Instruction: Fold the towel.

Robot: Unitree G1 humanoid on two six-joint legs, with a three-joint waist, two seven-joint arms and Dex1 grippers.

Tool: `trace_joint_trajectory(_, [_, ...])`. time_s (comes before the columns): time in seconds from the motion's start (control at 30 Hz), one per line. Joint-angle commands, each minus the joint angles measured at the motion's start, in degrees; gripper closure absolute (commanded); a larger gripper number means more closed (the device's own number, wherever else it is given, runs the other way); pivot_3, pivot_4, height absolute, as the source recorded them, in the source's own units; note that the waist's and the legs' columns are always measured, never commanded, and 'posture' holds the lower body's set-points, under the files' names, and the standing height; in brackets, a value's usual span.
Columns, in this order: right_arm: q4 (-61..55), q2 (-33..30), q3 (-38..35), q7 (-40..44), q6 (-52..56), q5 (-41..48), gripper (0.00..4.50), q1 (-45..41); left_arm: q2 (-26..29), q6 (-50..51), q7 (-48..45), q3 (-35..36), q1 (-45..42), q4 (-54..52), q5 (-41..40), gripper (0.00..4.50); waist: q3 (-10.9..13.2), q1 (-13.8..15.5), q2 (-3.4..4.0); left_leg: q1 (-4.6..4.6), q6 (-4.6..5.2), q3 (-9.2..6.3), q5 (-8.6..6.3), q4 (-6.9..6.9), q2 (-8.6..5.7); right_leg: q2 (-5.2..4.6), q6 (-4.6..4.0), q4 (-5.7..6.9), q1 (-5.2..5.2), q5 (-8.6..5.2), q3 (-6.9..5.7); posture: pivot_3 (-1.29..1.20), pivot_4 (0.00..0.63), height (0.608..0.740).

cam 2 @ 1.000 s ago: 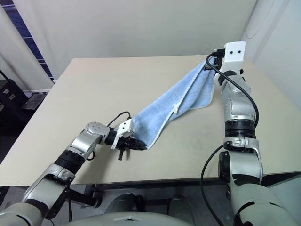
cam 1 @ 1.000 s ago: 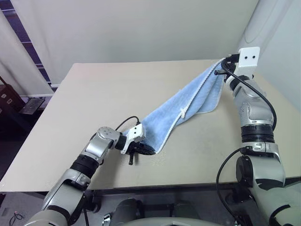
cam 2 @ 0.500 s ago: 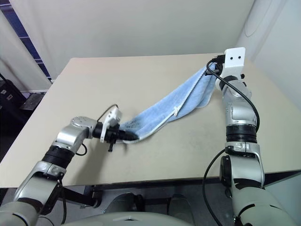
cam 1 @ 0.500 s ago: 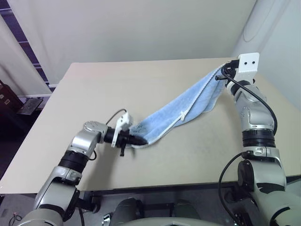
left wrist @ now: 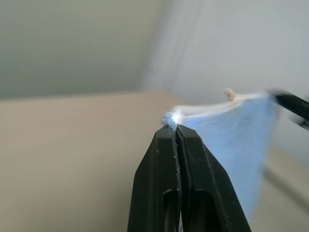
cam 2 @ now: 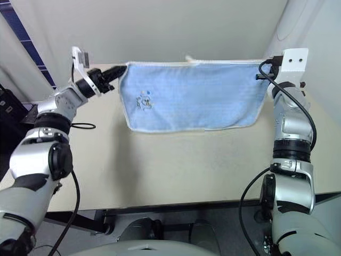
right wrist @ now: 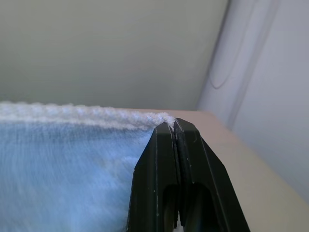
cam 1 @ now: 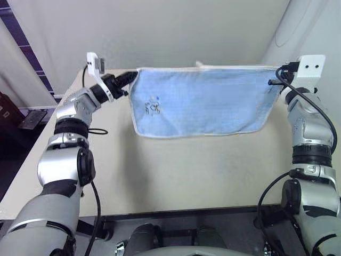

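Left and right eye views both show the towel (cam 1: 202, 101) spread wide above the table (cam 1: 176, 165).

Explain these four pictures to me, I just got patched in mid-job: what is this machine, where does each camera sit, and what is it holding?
This is a humanoid robot with two arms, each ending in a pair of black jaws. The two wide pictures come from a stereo camera on its head, looking down over a beige table. The two close pictures come from cameras on the wrists, looking along each gripper. The left gripper and the right gripper are each shut on an upper corner of the towel, a light blue cloth with white edging. It hangs spread out flat between them above the table, with a small white loop sticking up from its top edge.
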Motion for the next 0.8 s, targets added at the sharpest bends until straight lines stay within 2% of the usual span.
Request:
trace_joint_trajectory(0.03, [6.82, -2.54, -0.06, -1.20, -6.51, -1.70, 4.50, -7.44, -0.79, -8.06, 6.46, 1.81, -5.24, 3.98, 2.58, 4.47, 0.03, -0.09, -0.01, 0.00, 0.00, 0.01, 0.00, 0.00, 0.00, 0.00, 0.02, 0.01, 0.00, 0.01, 0.00, 0.00, 0.000, 0.716])
trace_joint_trajectory(0.17, [12.01, -3.83, 1.03, 2.14, -10.44, -1.97, 4.50, -9.86, -0.53, -9.92, 9.36, 1.95, -7.79, 6.58, 5.13, 4.47, 0.06, -0.12, -0.03, -0.04, 0.09, 0.01, 0.06, -0.06, 0.01, 0.08, 0.10, 0.03, -0.07, 0.03, -0.01, 0.00, 0.000, 0.716])
trace_joint_trajectory(0.27, [6.62, -3.68, 0.04, 5.93, -8.93, 0.70, 4.50, -5.96, 0.31, -8.92, 5.48, 1.70, -6.49, 6.70, 6.37, 4.47, 0.06, -0.17, -0.05, -0.04, 0.14, 0.04, 0.06, -0.11, 0.01, 0.13, 0.22, 0.03, -0.06, 0.03, -0.02, 0.00, 0.000, 0.716])
trace_joint_trajectory(0.5, [-31.30, -2.20, -5.51, 11.73, 8.60, 13.86, 4.50, 20.17, 5.90, -2.16, -15.75, -0.48, 2.79, 2.91, 7.61, 4.47, 0.08, -0.08, -0.03, -0.17, 0.17, 0.04, 0.06, -0.04, 0.01, 0.10, 0.37, 0.18, -0.16, -0.06, -0.12, 0.00, 0.000, 0.716])
trace_joint_trajectory(0.63, [-44.02, -2.22, -8.81, 10.80, 17.12, 19.34, 4.50, 29.21, 9.18, 2.24, -25.95, -2.92, 7.61, -2.93, 8.07, 4.47, 0.09, -0.08, -0.05, -0.30, 0.06, -0.05, -0.05, 0.09, 0.03, 0.03, 0.22, 0.22, -0.25, -0.04, -0.14, 0.00, 0.000, 0.716])
trace_joint_trajectory(0.73, [-53.92, -0.92, -13.17, 10.58, 23.57, 25.87, 4.50, 37.16, 14.08, 13.70, -35.32, -4.12, 14.34, -14.69, 5.06, 4.47, 0.09, -0.13, -0.06, -0.29, 0.03, -0.08, -0.07, 0.08, 0.10, -0.01, -0.22, -0.08, -0.38, 0.02, -0.15, 0.00, 0.000, 0.716])
trace_joint_trajectory(0.8, [-59.91, -1.02, -15.32, 12.13, 26.55, 30.11, 4.50, 42.81, 16.17, 18.37, -37.92, -5.02, 19.68, -23.09, 3.65, 4.47, 0.08, -0.11, -0.04, -0.25, 0.03, -0.08, -0.07, 0.03, 0.18, -0.07, -0.29, -0.21, -0.32, 0.06, -0.15, 0.00, 0.000, 0.716])
